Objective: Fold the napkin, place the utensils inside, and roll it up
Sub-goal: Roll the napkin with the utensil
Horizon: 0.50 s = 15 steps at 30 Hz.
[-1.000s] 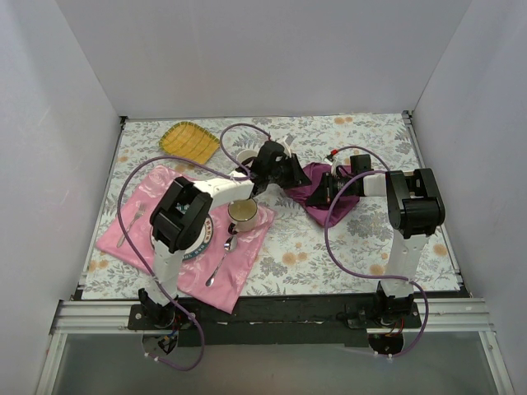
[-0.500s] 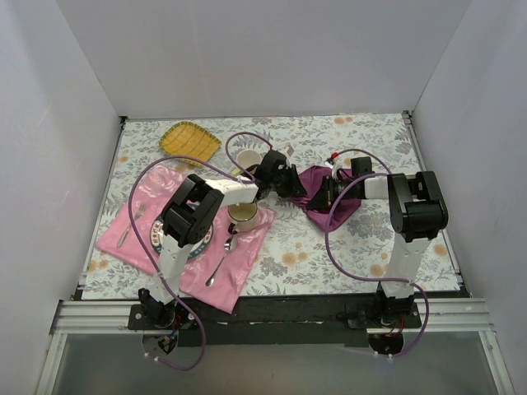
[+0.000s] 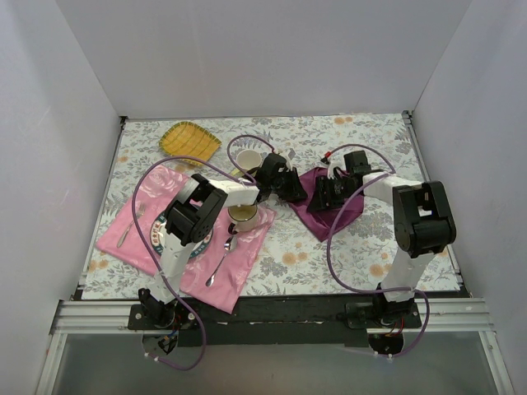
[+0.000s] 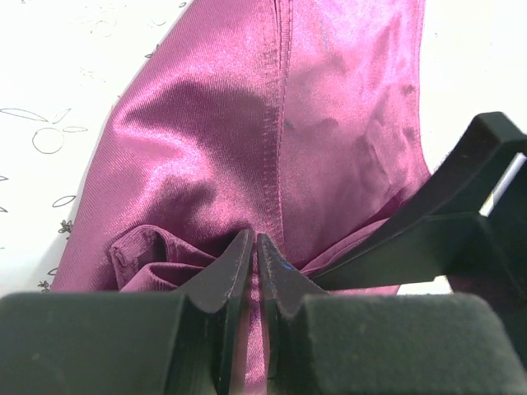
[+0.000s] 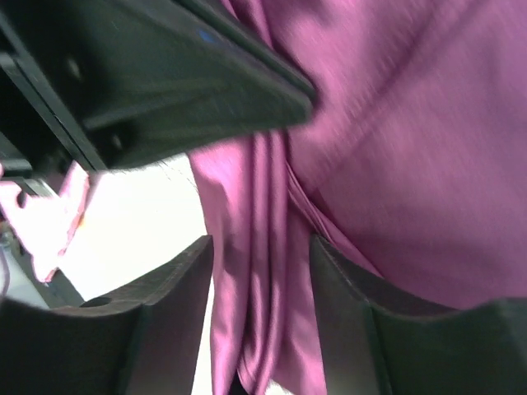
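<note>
The dark purple napkin [image 3: 336,210] lies bunched and partly spread on the flowered table right of centre. My left gripper [image 3: 295,188] is at its left edge, shut on a hem fold of the napkin [image 4: 247,123]; the left gripper [image 4: 255,244] has cloth pinched between its tips. My right gripper [image 3: 323,196] is just to the right of it, over the napkin. In the right wrist view the right gripper [image 5: 259,247] stands open, and a loose fold of napkin [image 5: 412,164] hangs between its fingers [image 5: 177,288]. The utensils are in view.
A pink placemat [image 3: 136,239] at the left holds a plate [image 3: 156,234], a cup [image 3: 242,216], a silver spoon [image 3: 221,263] and a fork [image 3: 128,226]. A yellow dish [image 3: 189,140] and another cup [image 3: 247,158] sit behind it. White walls enclose the table.
My right gripper has opened and let go of the napkin fold, shifting slightly back. The left gripper moved down with the cloth edge, and the napkin now lies flatter.
</note>
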Each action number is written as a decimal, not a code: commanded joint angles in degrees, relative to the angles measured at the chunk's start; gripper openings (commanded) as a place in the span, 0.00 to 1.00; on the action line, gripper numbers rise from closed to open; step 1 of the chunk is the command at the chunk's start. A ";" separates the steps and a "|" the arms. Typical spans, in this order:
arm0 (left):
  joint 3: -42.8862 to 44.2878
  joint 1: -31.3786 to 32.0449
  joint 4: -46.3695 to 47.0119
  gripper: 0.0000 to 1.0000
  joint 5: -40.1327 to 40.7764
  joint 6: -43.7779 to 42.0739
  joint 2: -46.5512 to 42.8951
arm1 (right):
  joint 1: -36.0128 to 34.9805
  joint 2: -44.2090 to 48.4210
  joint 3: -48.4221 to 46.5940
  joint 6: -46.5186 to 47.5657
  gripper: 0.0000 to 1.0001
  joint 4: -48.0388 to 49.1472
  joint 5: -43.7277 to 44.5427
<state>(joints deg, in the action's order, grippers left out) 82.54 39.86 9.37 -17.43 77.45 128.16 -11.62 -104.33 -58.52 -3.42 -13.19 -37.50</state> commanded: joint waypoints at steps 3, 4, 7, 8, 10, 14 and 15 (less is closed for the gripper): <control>-0.89 0.31 -1.54 0.07 -0.32 -1.69 -1.59 | 0.28 6.06 1.38 1.93 0.60 -10.63 10.34; -0.89 0.40 -1.54 0.06 -0.41 -1.69 -1.68 | 0.19 7.38 3.48 1.84 0.60 -10.45 10.25; -0.89 0.49 -1.54 0.06 -0.76 -1.60 -1.51 | -0.68 9.75 7.09 1.84 0.60 -9.49 10.60; -0.89 0.57 -1.54 0.06 -0.85 -1.60 -1.51 | -1.04 10.20 7.80 2.10 0.58 -8.88 10.95; -0.89 0.57 -1.63 0.06 -0.85 -1.60 -1.59 | -1.57 11.17 9.47 1.93 0.54 -8.26 12.09; 0.16 0.66 -2.86 0.07 -0.77 -2.47 -1.51 | -1.74 12.57 13.42 1.84 0.35 -7.11 15.16; 1.21 0.75 -4.08 0.06 -0.41 -2.91 -1.59 | -1.74 12.92 13.96 1.93 0.33 -6.76 16.56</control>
<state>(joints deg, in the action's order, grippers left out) 82.54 40.07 9.26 -18.46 77.12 128.16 -12.91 -92.68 -48.34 -2.52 -18.74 -26.57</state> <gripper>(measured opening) 0.066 0.377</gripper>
